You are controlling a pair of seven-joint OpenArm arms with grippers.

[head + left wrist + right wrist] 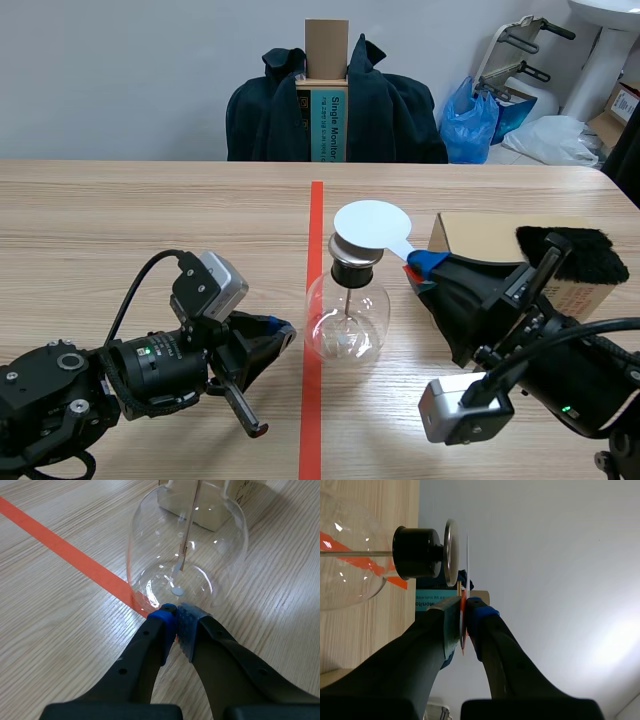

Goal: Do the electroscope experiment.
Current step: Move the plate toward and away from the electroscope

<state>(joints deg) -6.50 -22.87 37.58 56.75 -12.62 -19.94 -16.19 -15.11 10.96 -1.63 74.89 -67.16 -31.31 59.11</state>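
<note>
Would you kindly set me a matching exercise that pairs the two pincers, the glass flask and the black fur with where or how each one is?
Things:
1. left pincer
2. right pincer
3. glass flask
4. black fur

Place or state:
A. lies on the cardboard box
B. shut on the white paddle
C. stands upright between the two pincers
D. shut on nothing, tips by the flask's base

Pairs: 1-D, 2-B, 3-C, 4-A.

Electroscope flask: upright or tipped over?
Upright: the electroscope flask rests base-down on the table, black stopper on top, under the white paddle held by the right pincer.
</note>
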